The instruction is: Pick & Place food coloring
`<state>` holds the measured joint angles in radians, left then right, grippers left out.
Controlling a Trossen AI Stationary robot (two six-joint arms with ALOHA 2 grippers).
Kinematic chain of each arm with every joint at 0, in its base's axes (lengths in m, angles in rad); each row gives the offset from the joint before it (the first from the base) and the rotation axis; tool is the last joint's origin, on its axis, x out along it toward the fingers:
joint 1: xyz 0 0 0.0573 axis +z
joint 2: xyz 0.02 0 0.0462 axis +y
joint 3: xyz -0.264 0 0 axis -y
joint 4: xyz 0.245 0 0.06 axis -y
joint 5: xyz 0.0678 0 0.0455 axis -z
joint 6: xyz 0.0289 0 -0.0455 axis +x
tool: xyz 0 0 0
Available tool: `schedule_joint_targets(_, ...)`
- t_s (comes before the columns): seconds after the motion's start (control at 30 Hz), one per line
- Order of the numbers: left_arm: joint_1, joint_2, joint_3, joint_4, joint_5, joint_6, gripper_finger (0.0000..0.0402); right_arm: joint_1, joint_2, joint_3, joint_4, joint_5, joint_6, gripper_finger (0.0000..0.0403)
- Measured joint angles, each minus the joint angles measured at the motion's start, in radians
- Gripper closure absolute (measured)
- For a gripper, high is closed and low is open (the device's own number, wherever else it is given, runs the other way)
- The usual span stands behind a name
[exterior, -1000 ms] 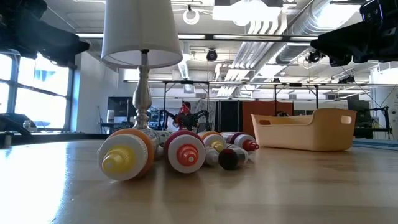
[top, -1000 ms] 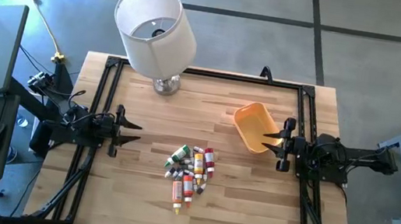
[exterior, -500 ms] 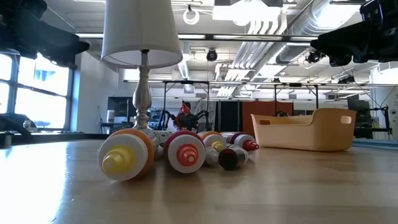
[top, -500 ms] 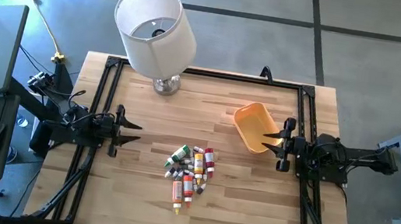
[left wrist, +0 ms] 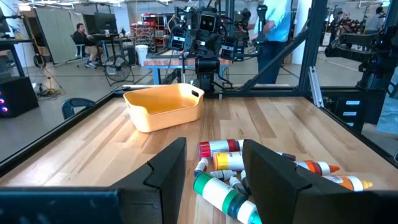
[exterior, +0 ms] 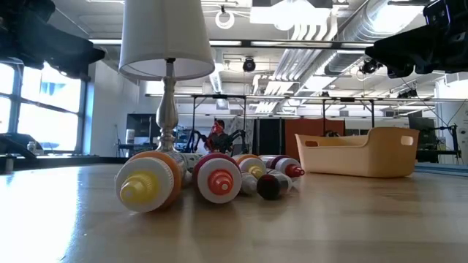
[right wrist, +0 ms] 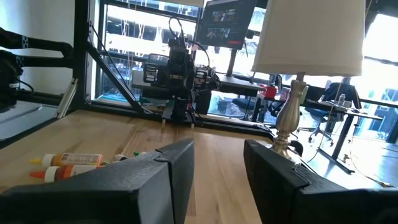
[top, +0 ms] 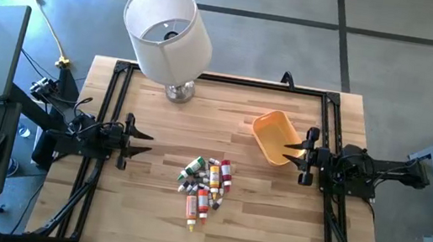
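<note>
Several food coloring bottles (top: 206, 186) lie on their sides in a heap at the table's middle, with red, orange, yellow, green and whitish bodies; the low view shows the pile (exterior: 212, 177) cap-on. My left gripper (top: 146, 139) hovers open near the table's left edge, left of the heap, and its wrist view looks at the bottles (left wrist: 227, 168). My right gripper (top: 289, 151) is open at the right side, its fingertips over the near rim of the orange bowl (top: 274, 135).
A table lamp (top: 169, 34) with a white shade stands at the far edge, left of centre. The orange bowl (exterior: 358, 153) sits at the right. Black frame rails (top: 116, 107) run along the table's edges. Bare wood lies near the front edge.
</note>
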<state>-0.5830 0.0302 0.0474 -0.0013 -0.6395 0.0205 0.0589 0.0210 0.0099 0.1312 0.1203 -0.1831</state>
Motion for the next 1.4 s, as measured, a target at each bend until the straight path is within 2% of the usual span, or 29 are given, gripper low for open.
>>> schedule_joint_targets(0.9, 0.0, 0.0, 0.0, 0.0, 0.0, 0.0, 0.0246, 0.0, 0.0, 0.0, 0.0, 0.0, 0.0, 0.0269)
schedule_joint_targets(1.07, 0.0, 0.0, -0.003, 0.073, 0.001, 0.0, 0.0246, 0.0, 0.0, 0.0, 0.0, 0.0, 0.0, 0.0269)
schedule_joint_targets(1.4, 0.0, 0.0, -0.003, 0.088, 0.0, 0.0, 0.0246, 0.0, 0.0, 0.0, 0.001, 0.007, -0.036, 0.0269)
